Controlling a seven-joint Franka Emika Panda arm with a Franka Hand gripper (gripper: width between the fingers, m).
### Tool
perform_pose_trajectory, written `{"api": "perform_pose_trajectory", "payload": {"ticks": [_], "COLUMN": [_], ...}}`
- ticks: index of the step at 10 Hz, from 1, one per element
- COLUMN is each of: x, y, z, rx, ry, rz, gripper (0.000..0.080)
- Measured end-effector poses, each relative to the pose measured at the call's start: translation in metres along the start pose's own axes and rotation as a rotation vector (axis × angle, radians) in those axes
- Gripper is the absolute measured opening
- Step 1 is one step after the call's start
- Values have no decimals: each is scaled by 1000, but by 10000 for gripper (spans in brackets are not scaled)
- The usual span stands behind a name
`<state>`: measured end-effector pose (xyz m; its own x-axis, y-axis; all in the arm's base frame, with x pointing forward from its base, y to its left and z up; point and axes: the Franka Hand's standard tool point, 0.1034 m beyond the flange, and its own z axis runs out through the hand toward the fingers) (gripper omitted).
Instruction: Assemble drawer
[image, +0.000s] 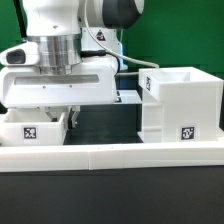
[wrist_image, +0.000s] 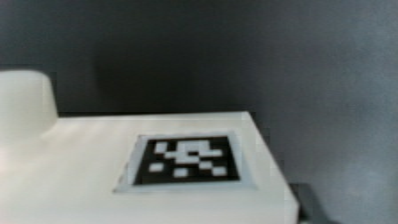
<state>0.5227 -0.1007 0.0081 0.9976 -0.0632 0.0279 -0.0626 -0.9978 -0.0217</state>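
A: Where did we log the gripper?

B: Directly over the tray. On the exterior view's clock face, the tray sat at 6 o'clock from the hand, close under it. Touching or just clear, we could not say.

A: Jaws?

B: Their tips showed below the hand, one inside the tray, the other outside its 3 o'clock wall. They were narrow. Holding or not, we could not tell.

A: The housing?

B: It stood upright with an open top, at 3 o'clock from the tray and well apart, with dark table between. We judged the coming move turned on that: the tray must travel toward 3 o'clock. Its long axis was unclear, since the frame cut off its 9 o'clock end.

A: Wrist view?

B: We saw a blurred white face carrying a tag. Beside it was a pale rounded lump, either knob or finger, unresolved.

A: Second tray?

B: We did not make it out. A black-and-white patch showed between arm and housing, too small to name. The wall hid both bases.
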Motion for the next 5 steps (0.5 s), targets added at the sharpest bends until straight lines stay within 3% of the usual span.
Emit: {"api": "perform_pose_trajectory", "payload": {"ticks": [1,5], "x": [0,0], "y": [-3,-2], "z": [0,0], "rx": [2,2], "ry": [0,0], "rz": [-4,-3], "gripper": [49,41]}}
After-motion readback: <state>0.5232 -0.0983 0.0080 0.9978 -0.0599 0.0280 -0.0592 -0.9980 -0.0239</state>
